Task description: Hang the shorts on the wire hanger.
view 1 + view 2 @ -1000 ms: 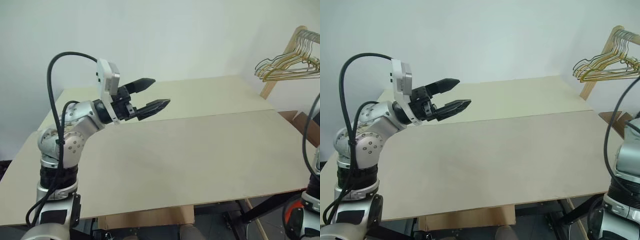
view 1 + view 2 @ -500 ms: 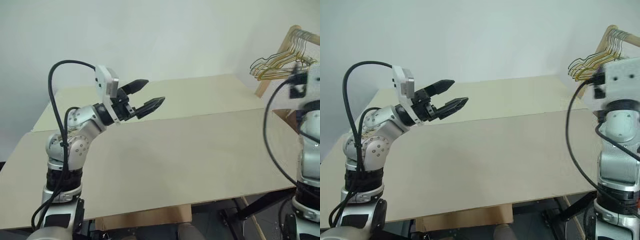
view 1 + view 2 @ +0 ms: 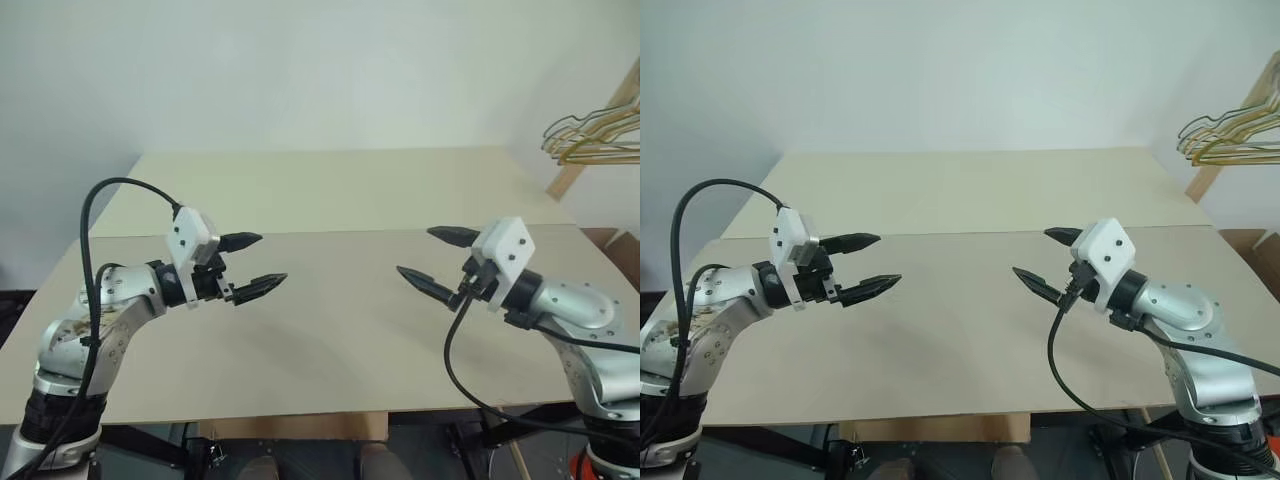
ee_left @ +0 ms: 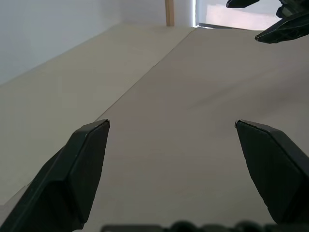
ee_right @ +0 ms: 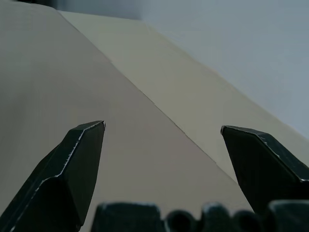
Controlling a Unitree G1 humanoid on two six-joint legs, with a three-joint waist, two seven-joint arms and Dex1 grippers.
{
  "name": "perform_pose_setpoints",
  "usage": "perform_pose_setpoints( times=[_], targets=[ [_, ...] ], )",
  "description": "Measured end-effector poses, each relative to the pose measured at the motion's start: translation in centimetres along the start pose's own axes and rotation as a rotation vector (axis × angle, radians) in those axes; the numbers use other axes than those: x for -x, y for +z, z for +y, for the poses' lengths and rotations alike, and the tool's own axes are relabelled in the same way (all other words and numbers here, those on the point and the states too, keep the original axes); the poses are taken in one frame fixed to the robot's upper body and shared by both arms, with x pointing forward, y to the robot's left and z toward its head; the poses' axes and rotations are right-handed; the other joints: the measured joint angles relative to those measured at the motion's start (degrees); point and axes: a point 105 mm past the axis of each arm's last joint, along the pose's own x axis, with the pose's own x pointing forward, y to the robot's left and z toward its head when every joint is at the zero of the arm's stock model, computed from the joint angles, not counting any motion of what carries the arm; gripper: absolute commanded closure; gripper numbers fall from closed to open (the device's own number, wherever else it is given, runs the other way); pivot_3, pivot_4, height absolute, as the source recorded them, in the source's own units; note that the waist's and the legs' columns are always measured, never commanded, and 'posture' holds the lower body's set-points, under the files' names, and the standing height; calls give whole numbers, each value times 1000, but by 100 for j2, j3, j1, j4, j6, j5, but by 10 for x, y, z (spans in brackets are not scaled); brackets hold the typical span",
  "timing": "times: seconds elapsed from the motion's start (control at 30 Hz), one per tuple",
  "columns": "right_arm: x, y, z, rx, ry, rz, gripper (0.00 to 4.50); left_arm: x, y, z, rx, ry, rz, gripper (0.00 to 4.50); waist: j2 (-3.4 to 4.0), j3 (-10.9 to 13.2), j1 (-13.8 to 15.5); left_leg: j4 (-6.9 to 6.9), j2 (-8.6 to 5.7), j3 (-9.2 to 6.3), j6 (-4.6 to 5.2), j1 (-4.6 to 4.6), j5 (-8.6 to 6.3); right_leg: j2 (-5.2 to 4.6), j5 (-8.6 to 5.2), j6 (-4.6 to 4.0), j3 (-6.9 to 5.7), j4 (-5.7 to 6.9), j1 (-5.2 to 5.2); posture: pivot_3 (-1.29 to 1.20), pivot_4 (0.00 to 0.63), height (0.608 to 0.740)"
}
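Grippers hover above the pale beige wooden tabletop, nearest the viewer, tips pointing inward at each other across a wide gap. The left gripper has its two black fingers spread as wide as they go, holding nothing and touching nothing. The right gripper is likewise fully spread and empty, clear of the board. Farther off at the right edge, a bunch of gold wire hangers hangs against a slanted wooden rack post.
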Motion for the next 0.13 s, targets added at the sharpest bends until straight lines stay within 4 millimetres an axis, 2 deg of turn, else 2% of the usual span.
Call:
perform_pose_setpoints(
  times=[0.13],
  targets=[
    [-2, -2, -3, -10, -1, 4, 34, 1, 0, -1, -3, 9, 0, 0, 0, -1, 202, 5, 0, -8, -10, -48, 6, -1, 5, -8, -15, 6, -41, 25, 36, 740]
  ],
)
